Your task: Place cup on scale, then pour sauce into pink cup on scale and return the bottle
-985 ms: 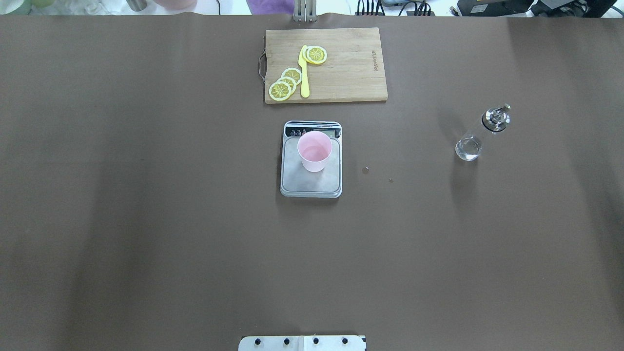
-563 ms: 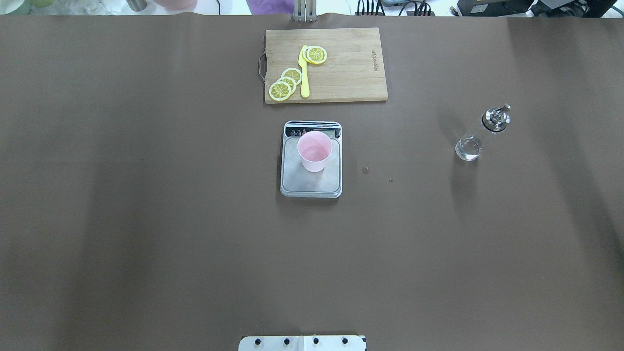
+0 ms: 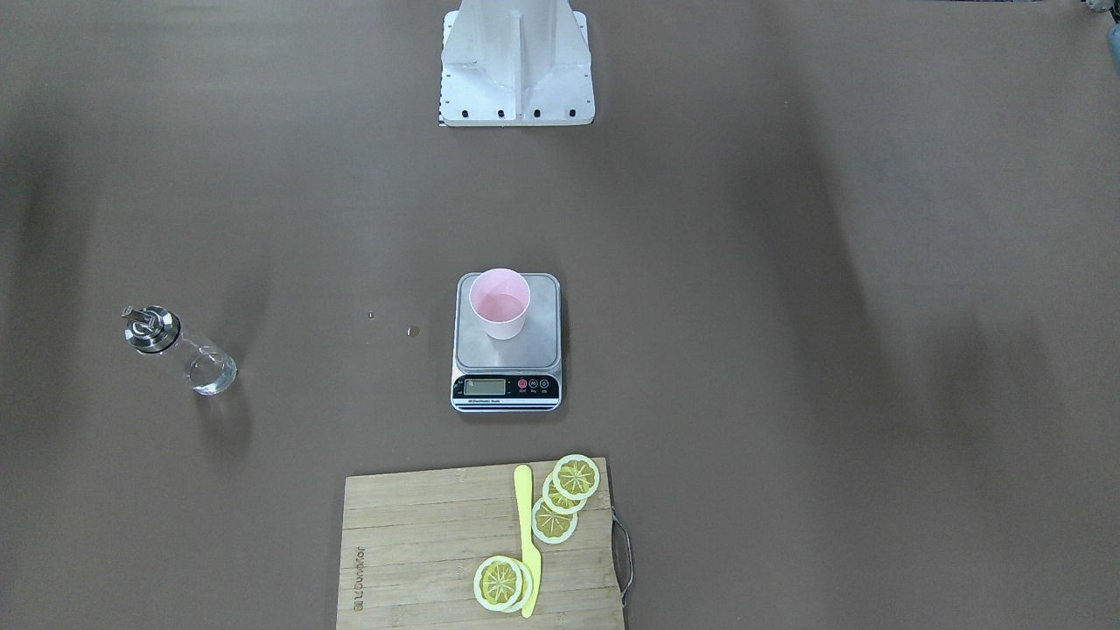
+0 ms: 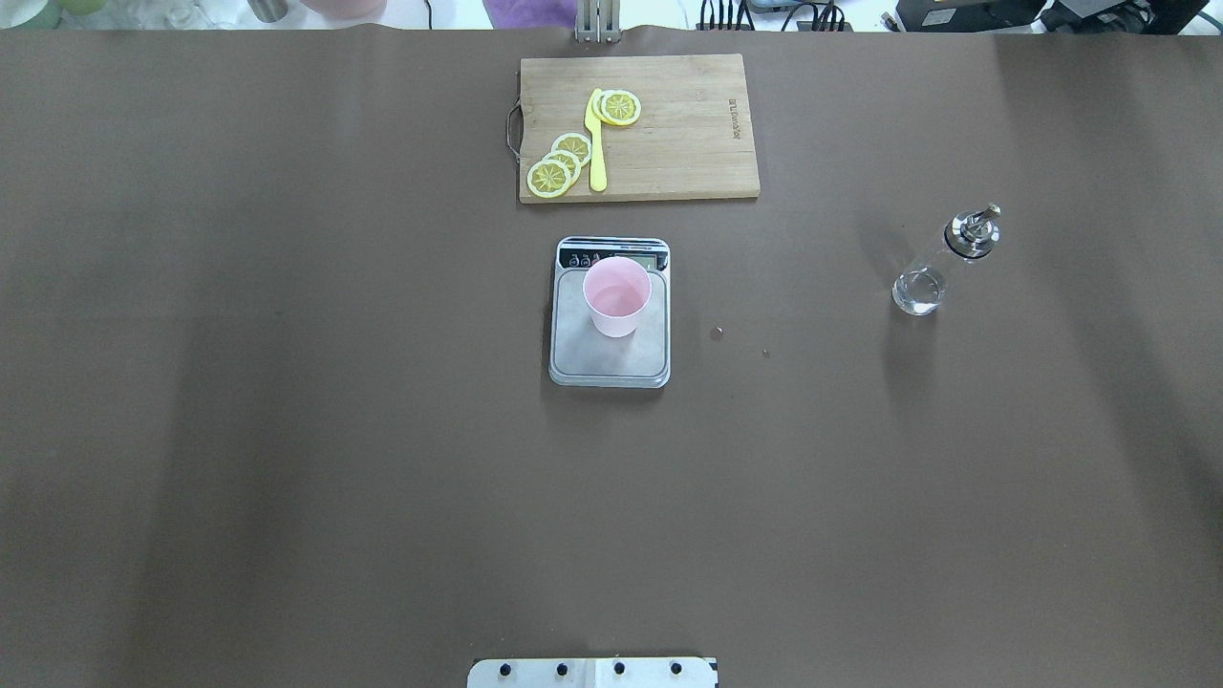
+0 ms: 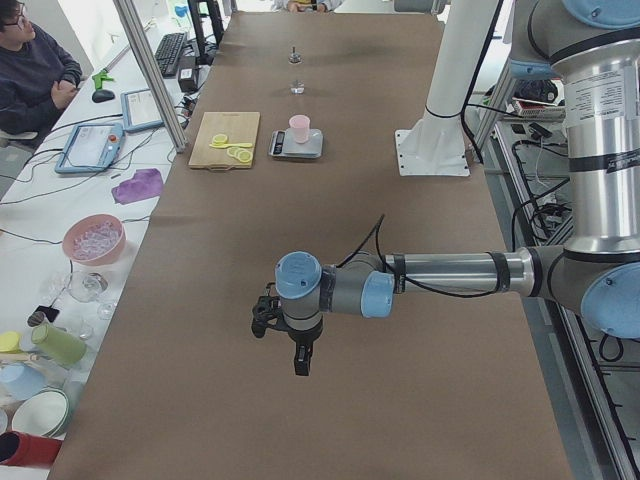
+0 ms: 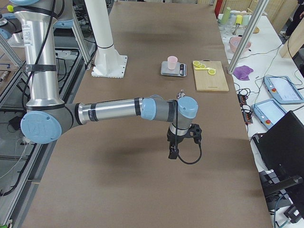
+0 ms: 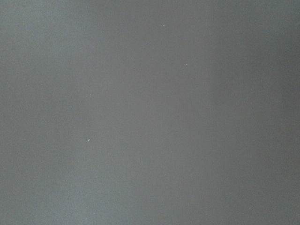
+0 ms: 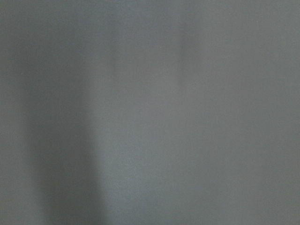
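A: From the right gripper (image 6: 184, 134)?
B: Well apart: rectangular brushed-steel scale (image 4: 611, 358) farthest, slim clear glass bottle (image 4: 922, 287) nearer, pale pink plastic cup (image 4: 616, 298) atop scale.
A: Open, holding anything?
B: Can't tell if open; holding nothing (left gripper (image 5: 268, 322) likewise). Bottle's likely slippery, fragile: clasp mid-body.

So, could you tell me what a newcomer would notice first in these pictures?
The pink cup stands on the scale at mid-table. Beyond it, yellow lemon slices and a knife lie on a board. The bottle stands alone to the robot's right.
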